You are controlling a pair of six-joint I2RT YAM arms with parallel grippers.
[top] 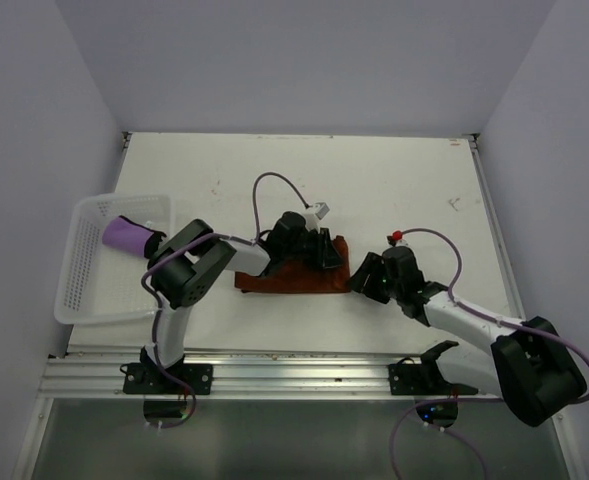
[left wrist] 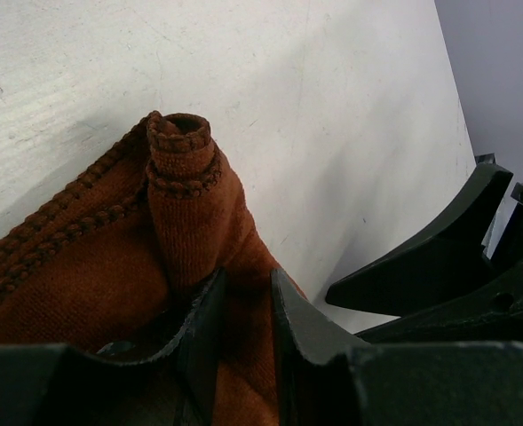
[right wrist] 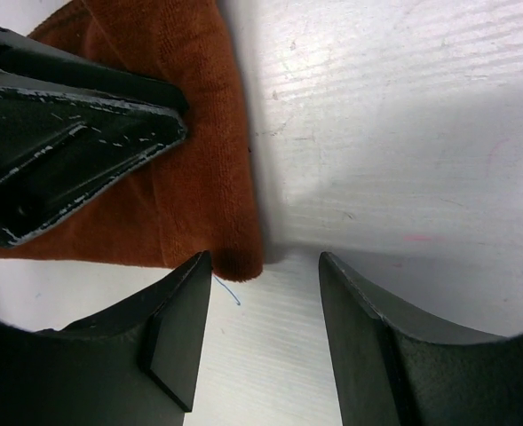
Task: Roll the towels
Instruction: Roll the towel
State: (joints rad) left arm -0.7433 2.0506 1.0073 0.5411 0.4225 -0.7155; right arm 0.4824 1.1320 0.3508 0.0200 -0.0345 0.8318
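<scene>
On the bench (top: pixel 374 170), right of the white basket (top: pixel 74 270): rust towel (top: pixel 284 283), folded into a long band, one part wound into a tight coil. Inside the basket: purple towel (top: pixel 124 235), already a roll. Left end effector (left wrist: pixel 246 293) clamped on that coil; right end effector (right wrist: pixel 263 266) apart, the band's corner farthest from the basket between its fingers (right wrist: pixel 177 337), unpinched. Probably mid-roll on the second towel, first one done. Next, likely: pinch that far corner, hold the coil tight, wind on evenly without letting the layers skew.
</scene>
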